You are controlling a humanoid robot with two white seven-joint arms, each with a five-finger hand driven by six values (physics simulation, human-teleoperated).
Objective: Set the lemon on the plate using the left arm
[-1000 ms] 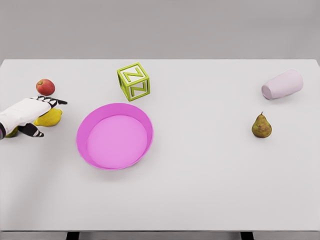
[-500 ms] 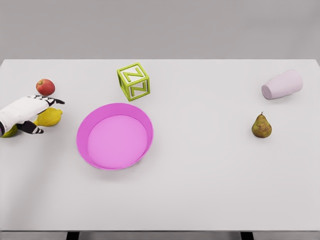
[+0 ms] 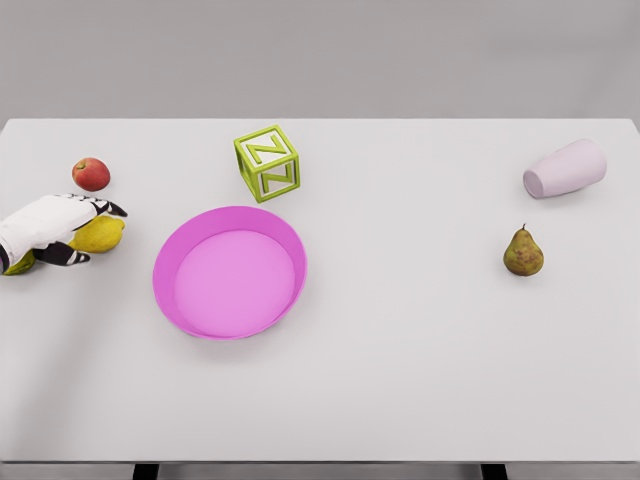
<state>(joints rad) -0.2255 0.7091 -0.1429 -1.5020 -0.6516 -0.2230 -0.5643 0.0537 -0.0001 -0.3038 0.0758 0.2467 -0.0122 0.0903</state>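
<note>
**Lemon at far left of surface, under left robot hand**

Lemon (image 3: 100, 234): yellow, resting on the white surface (image 3: 400, 380) near its left edge, a small gap left of the plate. Partly covered from the left by the left robot hand (image 3: 62, 228); only the right end showing clear.

Left robot hand: white with dark fingertips, entering from the picture's left edge, laid over and against the lemon. Fingers (image 3: 108, 209) reaching across the top of the fruit, thumb (image 3: 68, 257) below it. Whether wrapped tight around the lemon or merely resting on it: cannot tell.

Plate (image 3: 172, 250): pink, round, with a raised rim, right of the lemon and near it, not touching. Nothing inside.

Apple (image 3: 91, 174): red, just behind the robot hand, apart from the lemon.

Small green-yellow item (image 3: 20, 264): peeking out beneath the wrist at the left edge; too hidden to identify.

Letter block (image 3: 267, 162): yellow-green cube marked Z, behind the plate, slightly turned.

Pear (image 3: 523, 252): brownish-green, upright, on the right half of the surface.

Cup (image 3: 565, 168): pale pink, lying on its side, behind the pear near the right edge.
</note>
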